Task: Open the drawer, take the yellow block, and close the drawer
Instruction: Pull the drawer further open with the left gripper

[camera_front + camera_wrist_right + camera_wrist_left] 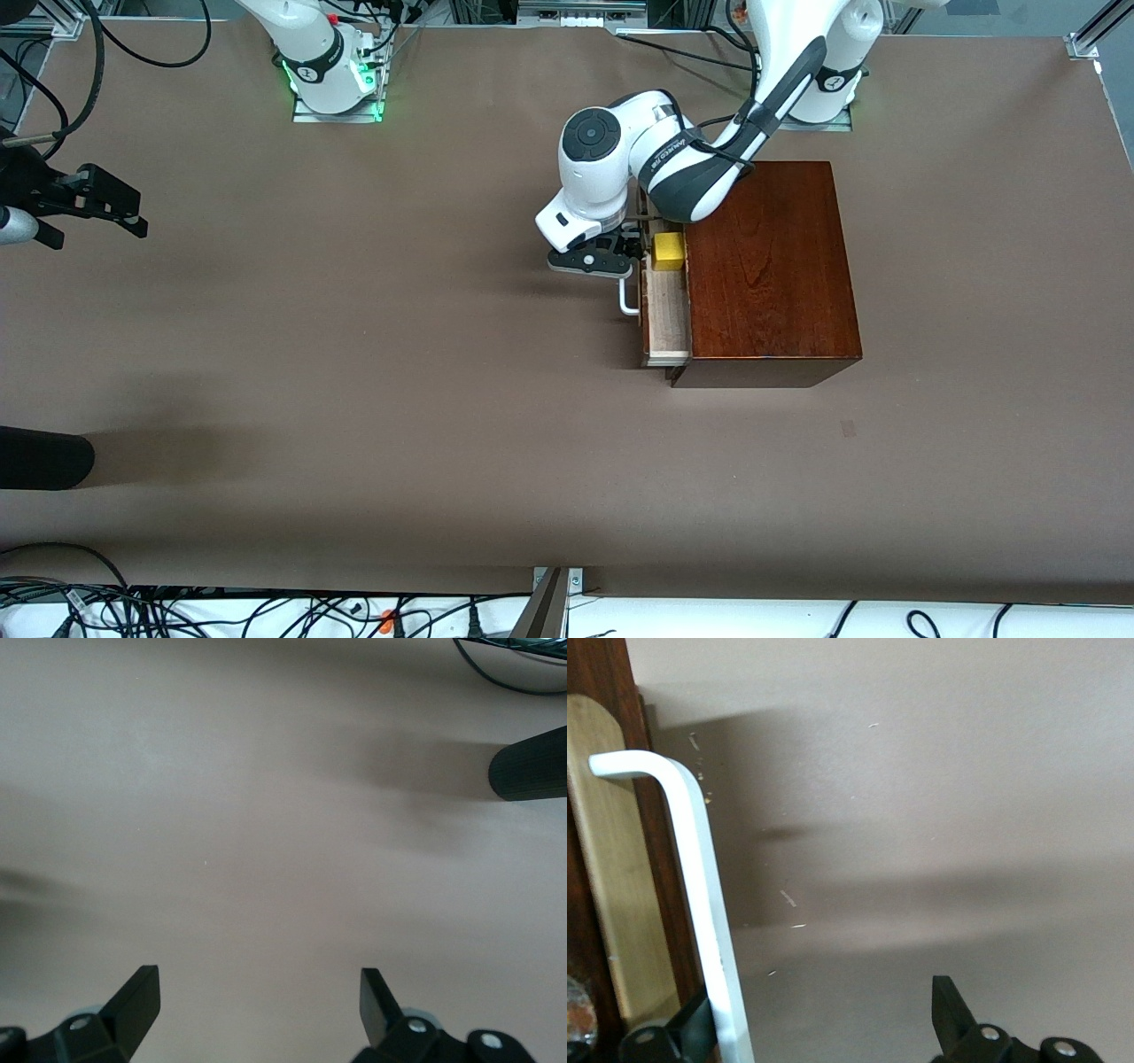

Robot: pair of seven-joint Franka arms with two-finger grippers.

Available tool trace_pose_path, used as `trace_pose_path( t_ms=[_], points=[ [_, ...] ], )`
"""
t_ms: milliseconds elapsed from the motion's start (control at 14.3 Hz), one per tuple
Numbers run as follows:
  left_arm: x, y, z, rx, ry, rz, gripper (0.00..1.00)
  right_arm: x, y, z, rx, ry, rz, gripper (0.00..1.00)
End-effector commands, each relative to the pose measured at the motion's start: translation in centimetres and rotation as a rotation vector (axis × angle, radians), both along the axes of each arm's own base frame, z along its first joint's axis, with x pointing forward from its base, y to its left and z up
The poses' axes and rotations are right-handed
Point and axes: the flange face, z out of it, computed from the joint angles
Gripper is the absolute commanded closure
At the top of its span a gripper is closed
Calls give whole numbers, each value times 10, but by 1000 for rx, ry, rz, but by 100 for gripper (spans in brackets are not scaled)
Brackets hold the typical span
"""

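Drawer (666,319) open, left claw (620,259) beside handle (626,297)

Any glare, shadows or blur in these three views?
Front view: soft sheen on the wooden box top, the left hand shadowing the table. Left wrist view: the drawer and its handle cast a dark shadow, edges slightly soft. Right wrist view: the right hand over bare table, diffuse shadows only.

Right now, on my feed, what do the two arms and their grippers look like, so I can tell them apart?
Both arms are glossy white with dark grey joint sections. The left arm has a round dark cap and a black cable along it. The left gripper and the right gripper have black, wedge-tipped fingers fixed with silver screws. The right arm's base glows green.
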Motion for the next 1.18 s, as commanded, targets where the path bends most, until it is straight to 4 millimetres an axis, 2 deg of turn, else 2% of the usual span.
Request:
trace_pose_path(
  t_ms=[0,348,557,836,976,1115],
  points=[
    [5,-27,-21,-124,-3,1,0,3,-3,2,-3,-6,4,0],
    [6,-29,-23,-135,-5,2,0,3,-4,2,-3,-8,3,0],
    [8,-39,-9,-166,-14,10,0,3,-4,2,-3,-8,3,0],
    [13,-39,-6,-178,-11,12,0,4,-4,0,-3,-5,3,0],
    [15,-37,2,-175,-18,14,0,4,-4,0,-3,-5,3,0],
    [17,-31,21,-155,-21,18,0,4,-5,1,-3,-6,1,0]
  ],
)
